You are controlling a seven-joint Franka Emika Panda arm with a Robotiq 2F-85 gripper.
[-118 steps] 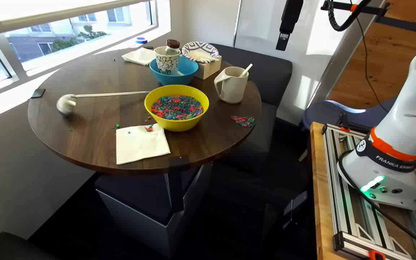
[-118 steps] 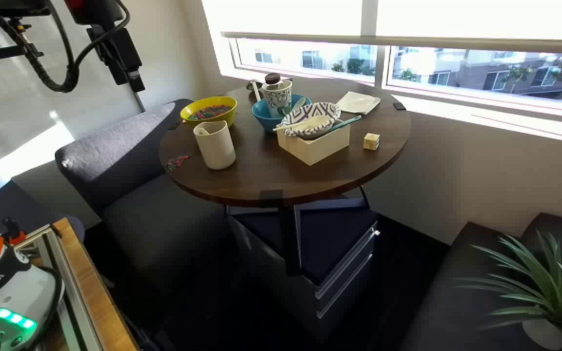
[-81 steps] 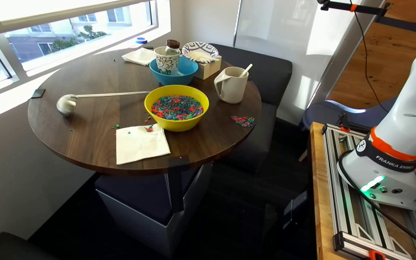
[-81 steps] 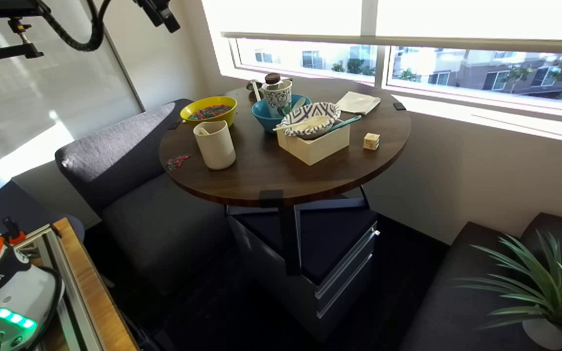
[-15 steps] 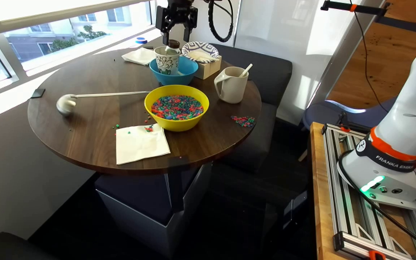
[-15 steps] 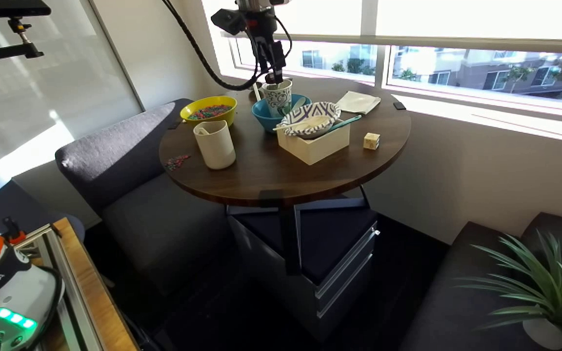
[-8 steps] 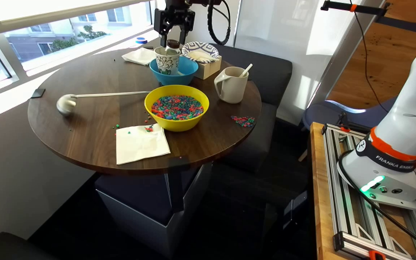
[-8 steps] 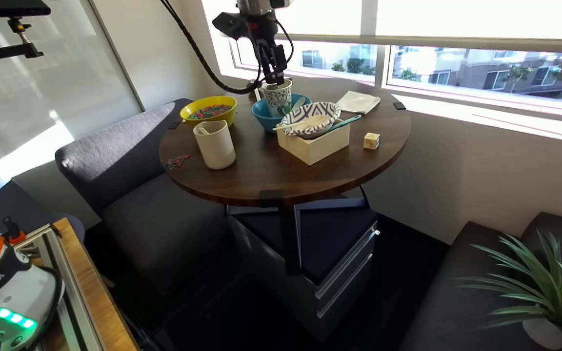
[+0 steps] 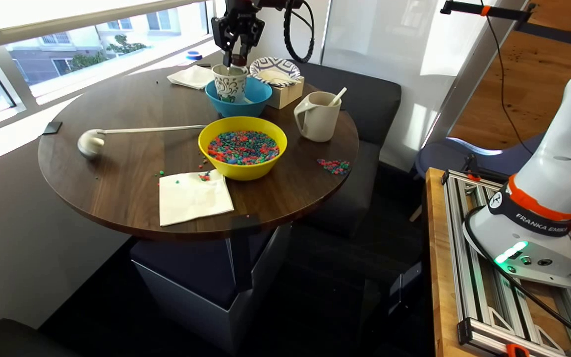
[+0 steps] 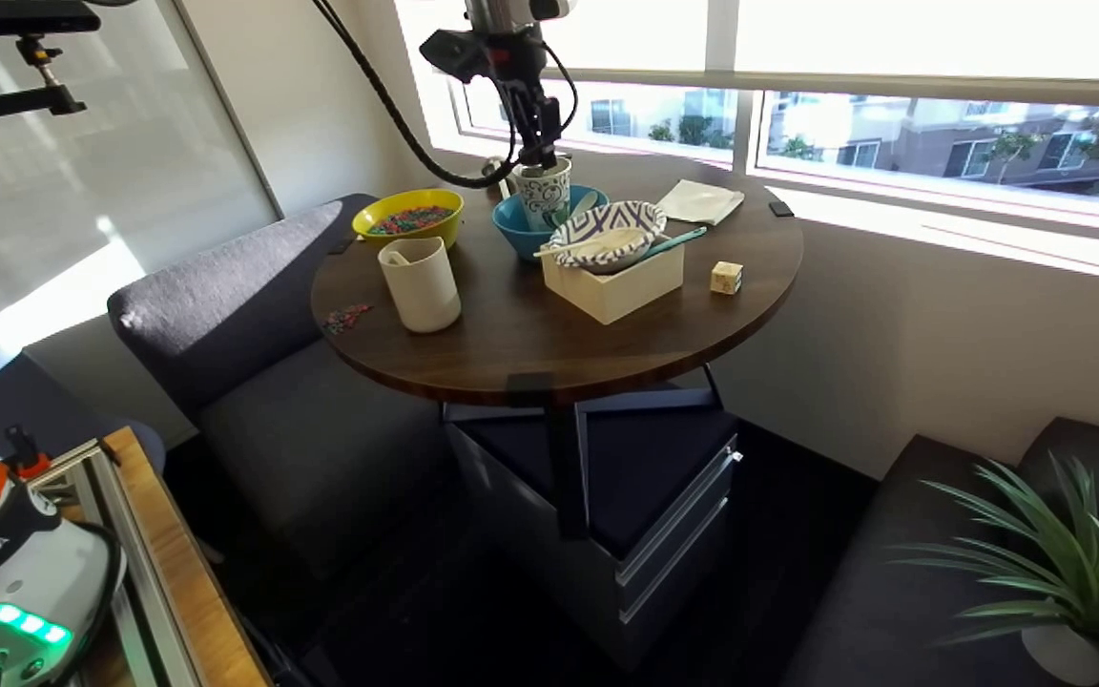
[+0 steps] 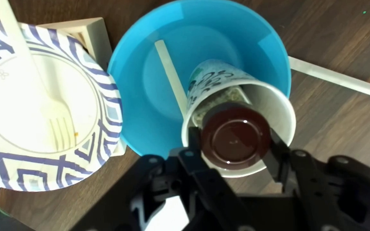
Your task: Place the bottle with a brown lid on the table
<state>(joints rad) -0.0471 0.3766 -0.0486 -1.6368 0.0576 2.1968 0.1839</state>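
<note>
The bottle with a brown lid (image 11: 235, 141) stands inside a patterned paper cup (image 9: 229, 89), which sits in a blue bowl (image 10: 514, 235). That bowl rests on the round dark wood table (image 9: 127, 163). From above, my gripper (image 11: 234, 136) is shut on the lid, one finger against each side of it, as the wrist view shows. In an exterior view the gripper (image 9: 236, 60) reaches down just over the cup's rim. Most of the bottle's body is hidden in the cup; a pale granular content shows through its upper part.
Beside the blue bowl, a patterned paper bowl (image 10: 609, 221) with a fork lies on a wooden box (image 10: 621, 291). A yellow bowl (image 9: 243, 171) of beads, a white jug (image 9: 318, 119), a ladle (image 9: 90, 145), napkins (image 9: 194, 201) and a wooden cube (image 10: 727, 278) also stand about.
Several seconds ago the arm was away from the table; it has since come over the cup. Within the last second the gripper has lowered slightly and gone from open to shut around the lid.
</note>
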